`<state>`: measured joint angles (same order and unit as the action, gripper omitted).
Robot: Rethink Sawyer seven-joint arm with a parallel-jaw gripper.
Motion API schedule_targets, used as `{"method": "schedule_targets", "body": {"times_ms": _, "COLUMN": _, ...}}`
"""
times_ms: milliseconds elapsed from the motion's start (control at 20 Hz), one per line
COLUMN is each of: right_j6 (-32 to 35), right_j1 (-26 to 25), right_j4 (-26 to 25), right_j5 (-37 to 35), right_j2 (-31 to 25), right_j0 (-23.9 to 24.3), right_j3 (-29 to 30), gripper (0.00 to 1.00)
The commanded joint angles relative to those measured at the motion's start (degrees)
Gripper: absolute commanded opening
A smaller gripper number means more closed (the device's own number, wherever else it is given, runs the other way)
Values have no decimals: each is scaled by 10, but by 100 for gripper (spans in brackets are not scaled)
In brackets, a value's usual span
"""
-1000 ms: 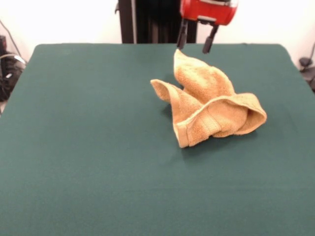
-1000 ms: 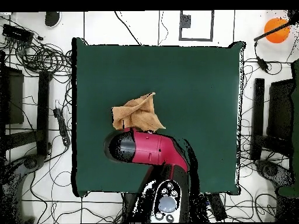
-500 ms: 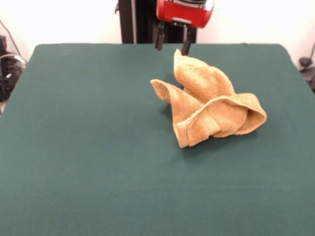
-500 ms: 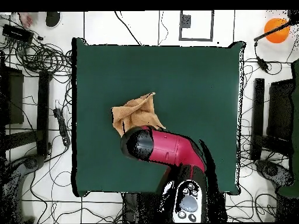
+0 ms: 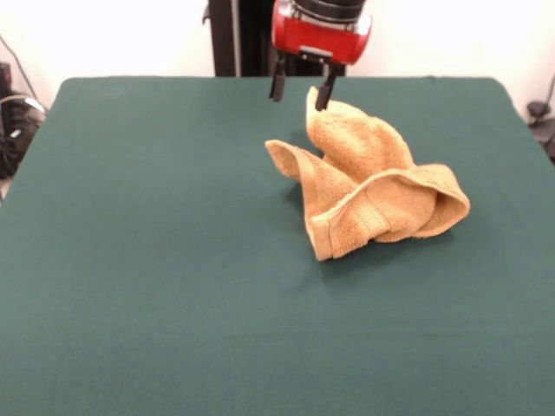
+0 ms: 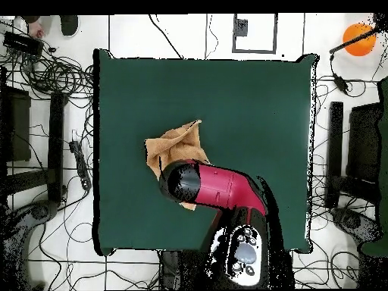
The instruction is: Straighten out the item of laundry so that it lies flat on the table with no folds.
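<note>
Front view shows the gripper (image 5: 301, 92) with fingers spread and empty, hovering at the towel's (image 5: 373, 186) raised far peak; the crumpled towel sits mid-worktop (image 5: 156, 260), its bulk below and beside the fingers.

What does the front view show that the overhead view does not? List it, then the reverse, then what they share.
Front only: the red and black tool, fingers apart, beside the raised peak of the crumpled golden-orange terry-cloth towel. Overhead only: all four edges of the dark green table, cables on the floor, and the arm covering part of the towel. Both: the towel crumpled, not flat.
</note>
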<state>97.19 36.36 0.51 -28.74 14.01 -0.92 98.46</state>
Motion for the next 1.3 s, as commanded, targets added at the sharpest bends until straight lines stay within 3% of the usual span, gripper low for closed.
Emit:
{"method": "schedule_targets", "body": {"times_ms": 50, "right_j6": 36, "right_j1": -39, "right_j4": -20, "right_j5": -21, "right_j2": -65, "right_j0": -2, "right_j3": -15, "gripper": 100}}
{"method": "schedule_targets", "body": {"times_ms": 750, "right_j6": -14, "right_j1": -34, "right_j4": -32, "right_j5": -24, "right_j2": -100, "right_j0": 36, "right_j3": -7, "gripper": 100}}
{"method": "schedule_targets", "body": {"times_ms": 1300, "right_j6": -58, "right_j1": -42, "right_j4": -114, "right_j5": -43, "right_j2": -129, "right_j0": 67, "right_j3": -15, "gripper": 100}}
